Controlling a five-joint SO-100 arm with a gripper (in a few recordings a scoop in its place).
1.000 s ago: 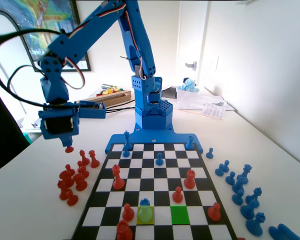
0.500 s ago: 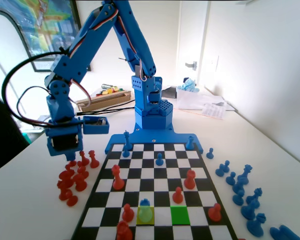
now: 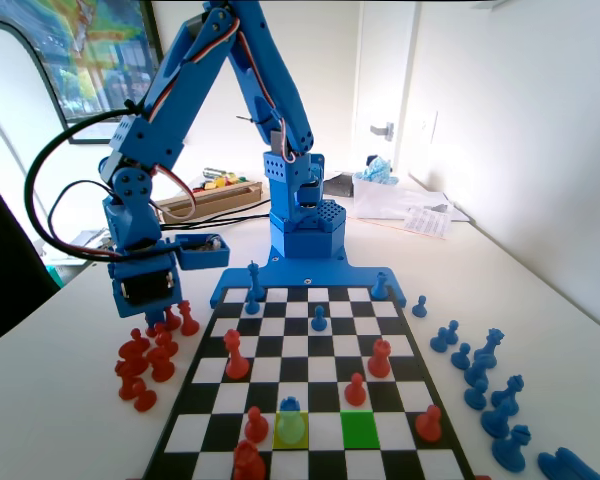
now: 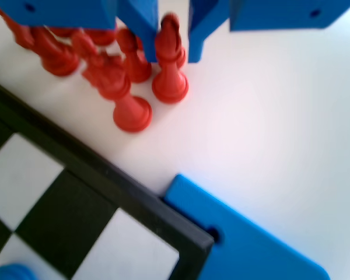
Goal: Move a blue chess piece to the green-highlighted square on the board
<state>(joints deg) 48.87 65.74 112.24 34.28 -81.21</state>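
The squat blue chess piece stands on the lime square near the front of the board in the fixed view. Two squares to its right is the green-highlighted square, with nothing on it. My gripper is far from both, low over the table off the board's left edge. In the wrist view the gripper is opening around the head of a red piece, whose base is at or just above the table beside other red pieces.
A cluster of red pieces crowds the table left of the board, right around the gripper. Several blue pieces lie off the board's right side. Red pieces and taller blue pieces stand on the board. The board's corner shows below the gripper.
The arm has swung right and down, bringing the gripper and its red piece from above the table into the cluster of red pieces beside the board.
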